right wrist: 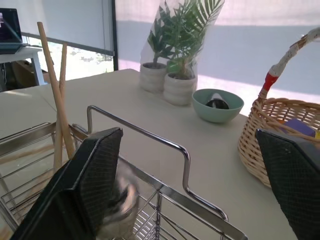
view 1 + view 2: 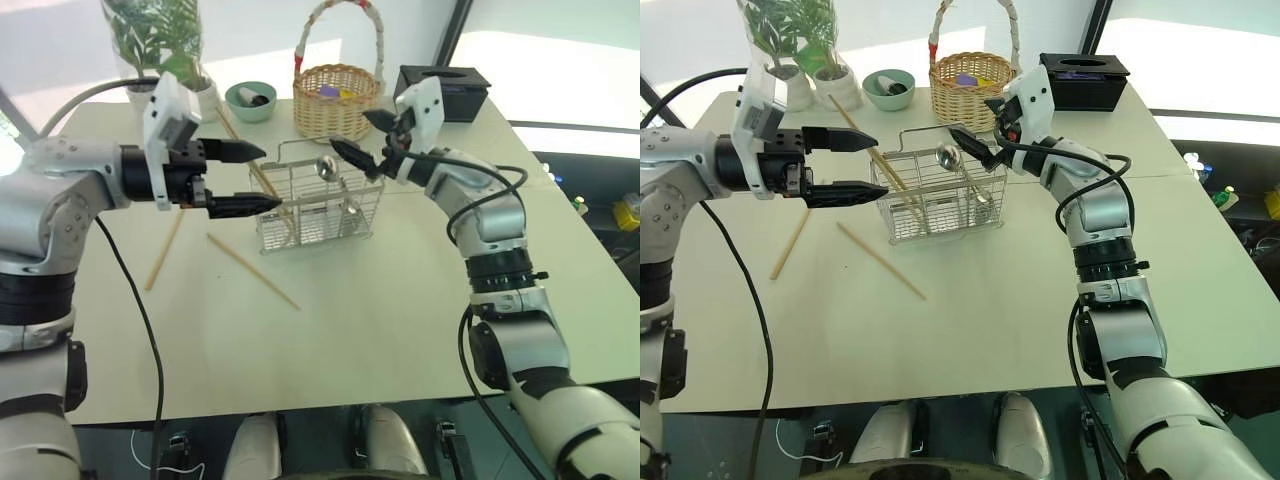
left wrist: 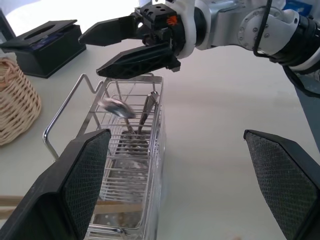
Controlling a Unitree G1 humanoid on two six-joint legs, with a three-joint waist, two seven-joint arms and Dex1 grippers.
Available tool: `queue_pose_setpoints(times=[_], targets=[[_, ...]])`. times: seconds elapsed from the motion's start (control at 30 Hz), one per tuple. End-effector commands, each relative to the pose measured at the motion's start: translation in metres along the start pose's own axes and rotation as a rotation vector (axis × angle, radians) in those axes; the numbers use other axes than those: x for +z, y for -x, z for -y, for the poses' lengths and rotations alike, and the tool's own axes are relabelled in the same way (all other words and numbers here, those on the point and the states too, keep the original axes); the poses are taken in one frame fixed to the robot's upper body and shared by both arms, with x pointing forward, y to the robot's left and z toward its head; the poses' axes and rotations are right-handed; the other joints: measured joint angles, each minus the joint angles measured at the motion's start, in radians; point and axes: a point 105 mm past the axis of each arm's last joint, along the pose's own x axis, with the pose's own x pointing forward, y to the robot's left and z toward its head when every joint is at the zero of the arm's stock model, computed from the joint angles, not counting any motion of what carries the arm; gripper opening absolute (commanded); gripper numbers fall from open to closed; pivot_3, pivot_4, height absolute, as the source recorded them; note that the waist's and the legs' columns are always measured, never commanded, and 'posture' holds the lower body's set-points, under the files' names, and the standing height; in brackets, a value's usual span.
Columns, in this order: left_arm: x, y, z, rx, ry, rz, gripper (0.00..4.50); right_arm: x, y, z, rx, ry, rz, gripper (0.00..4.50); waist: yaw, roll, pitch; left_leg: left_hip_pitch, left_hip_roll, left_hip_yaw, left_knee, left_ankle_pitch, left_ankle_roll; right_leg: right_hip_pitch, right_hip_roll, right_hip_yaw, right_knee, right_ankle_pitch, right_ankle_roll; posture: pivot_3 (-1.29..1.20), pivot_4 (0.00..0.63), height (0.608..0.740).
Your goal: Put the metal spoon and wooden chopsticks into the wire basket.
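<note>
Left gripper [image 2: 246, 178] is hanging just left of the wire basket [image 2: 318, 210], pointing right at it, fingers spread wide with nothing between them. Lower finger tip sits right at the basket's left wall; I can't tell if it touches.

On the table [image 2: 400, 300] left of the basket I see two loose wooden chopsticks: one [image 2: 164, 250] below the left gripper, another [image 2: 252, 270] angled toward the near side, just in front of the basket's left corner. Both well clear of either gripper. Two more chopsticks [image 1: 56, 100] stand leaning in the basket's left end, sticking up above the rim.

Metal spoon [image 2: 327, 167] is inside the basket, right half, handle down, bowl up at about rim height. It looks blurred in both wrist views.

Right gripper [image 2: 362, 137] is over the basket's far right corner, pointing left, fingers apart and empty. The spoon bowl is just left of and below its lower fingertip, not gripped.

Beyond the basket: wicker basket [image 2: 338, 98], green bowl [image 2: 250, 101], potted plants [image 2: 160, 40], black box [image 2: 455, 88].
</note>
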Motion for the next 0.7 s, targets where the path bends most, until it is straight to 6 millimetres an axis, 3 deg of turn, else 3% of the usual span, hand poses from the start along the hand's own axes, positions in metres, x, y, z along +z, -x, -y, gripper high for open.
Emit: queue_pose_setpoints(times=[0.03,0.13,0.2,0.4,0.53,0.7], targets=[[0.022,0.009,-0.007,0.055,-0.055,0.064,4.50,0.064,0.010,0.004,0.049,0.092,0.146,4.47,0.000,0.000,0.000,0.000,0.000,0.000,0.000,0.000,0.000,0.000,0.000,0.000,0.000,0.000,0.000,0.00,0.150,0.717],[0.030,0.019,-0.015,0.117,-0.039,0.107,4.50,0.101,0.026,-0.009,0.201,0.117,0.213,4.47,-0.001,0.001,0.000,-0.001,0.000,0.000,0.000,0.000,0.000,-0.001,0.000,0.000,0.000,0.000,0.000,0.00,0.150,0.717],[0.033,0.029,-0.022,0.180,-0.019,0.131,4.50,0.114,0.042,-0.025,0.338,0.153,0.210,4.47,0.001,0.000,0.000,-0.001,0.000,-0.001,-0.002,0.000,0.000,-0.001,0.000,0.000,0.000,0.000,0.000,0.00,0.150,0.717],[0.021,0.071,-0.048,0.427,0.018,0.113,4.50,0.095,0.085,-0.070,0.621,0.195,0.054,4.47,-0.001,-0.002,-0.001,0.001,0.001,-0.001,-0.001,-0.001,0.002,0.001,0.001,0.000,-0.001,0.000,0.000,0.00,0.150,0.717],[-0.024,0.109,-0.078,0.675,0.219,-0.062,4.50,0.069,0.104,-0.080,0.645,0.161,-0.043,4.47,0.001,-0.003,0.000,0.004,0.001,-0.001,-0.001,-0.001,0.002,0.002,0.000,0.000,-0.002,0.000,0.000,0.00,0.150,0.717],[-0.086,0.124,-0.098,0.843,0.362,-0.352,4.50,0.048,0.113,-0.082,0.595,0.120,-0.096,4.47,0.008,-0.004,0.000,0.009,0.001,0.000,-0.001,-0.001,0.002,0.006,0.000,0.000,-0.001,-0.004,-0.001,0.00,0.150,0.717]])
